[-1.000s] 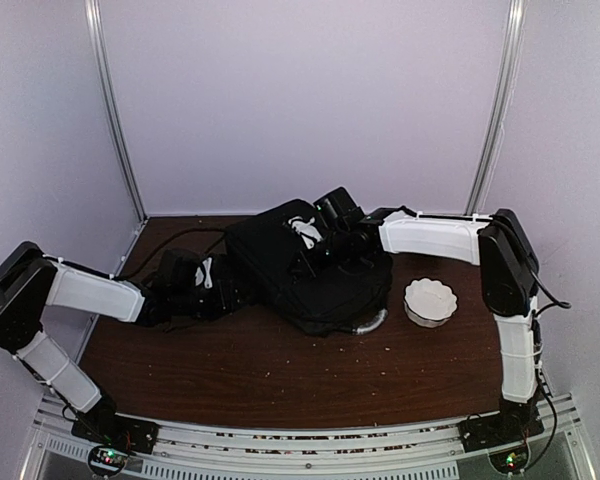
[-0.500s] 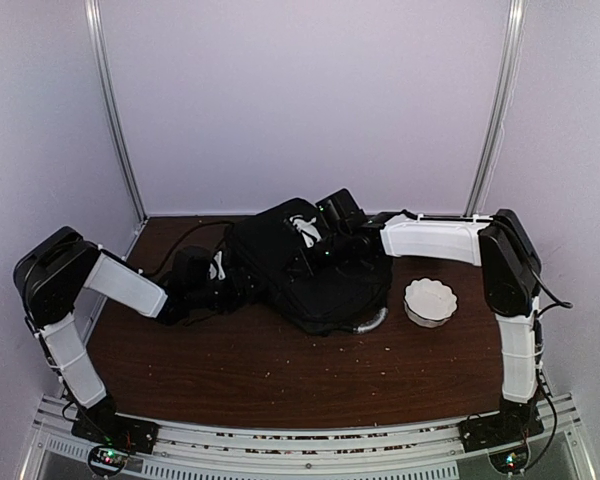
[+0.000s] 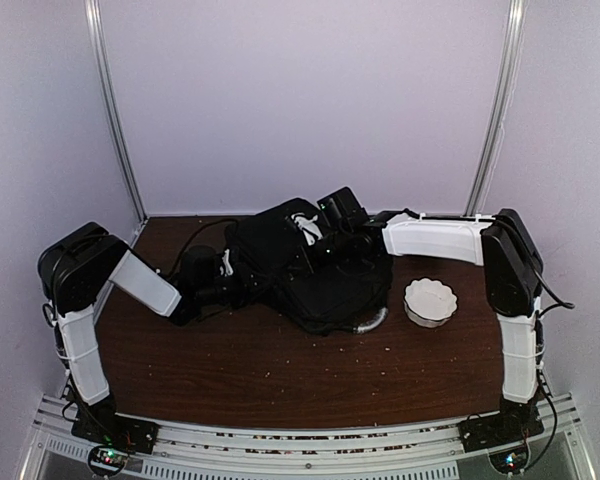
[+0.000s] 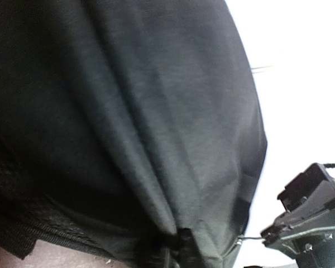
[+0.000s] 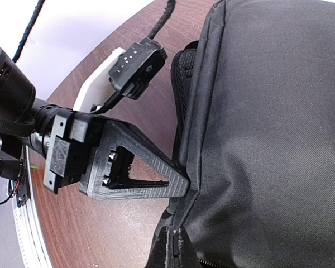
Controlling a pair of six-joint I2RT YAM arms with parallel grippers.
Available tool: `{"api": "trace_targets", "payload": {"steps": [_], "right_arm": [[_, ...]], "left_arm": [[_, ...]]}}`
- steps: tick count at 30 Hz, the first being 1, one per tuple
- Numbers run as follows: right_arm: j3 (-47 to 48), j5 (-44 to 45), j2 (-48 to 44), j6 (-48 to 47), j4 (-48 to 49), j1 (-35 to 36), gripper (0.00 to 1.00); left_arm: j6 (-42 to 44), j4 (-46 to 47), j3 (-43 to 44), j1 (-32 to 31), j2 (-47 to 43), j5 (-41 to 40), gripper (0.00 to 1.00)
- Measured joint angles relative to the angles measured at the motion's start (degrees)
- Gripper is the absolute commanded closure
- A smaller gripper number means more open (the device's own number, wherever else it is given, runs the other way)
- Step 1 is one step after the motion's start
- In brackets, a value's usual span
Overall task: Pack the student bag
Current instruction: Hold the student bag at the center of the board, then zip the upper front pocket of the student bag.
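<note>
The student bag, a big black fabric backpack, lies in the middle of the brown table. My left gripper is at the bag's left edge. In the right wrist view its black triangular finger presses on the side seam of the bag. In the left wrist view, folds of the bag gather into the left gripper, which is shut on the fabric. My right gripper is at the left side of the bag, close beside the left gripper. It is shut, and creases of the seam run into it.
A white scalloped bowl stands right of the bag. A grey-silver loop pokes out under the bag's near right corner. A black cable trails over the table behind the left gripper. Crumbs dot the tabletop.
The left arm has folded its elbow up and slid its gripper right to the bag's left edge. Its jaws have closed on the fabric. The right arm has stayed put.
</note>
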Motion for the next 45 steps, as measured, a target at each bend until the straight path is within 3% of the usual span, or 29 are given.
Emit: {"api": "trace_targets", "payload": {"steps": [23,45], "right_arm": [[-8.2,-0.9,-6.5,4.2,4.8,-12.0,1.00],[-10.8,-1.0,-6.9,4.4,8.4,-20.1,1.00]], "left_arm": [[-3.0,9.2,-5.5,0.4,0.0,-1.4,1.00],[-2.3,8.4,-8.6,1.1,-3.0,-2.0,1.00]]}}
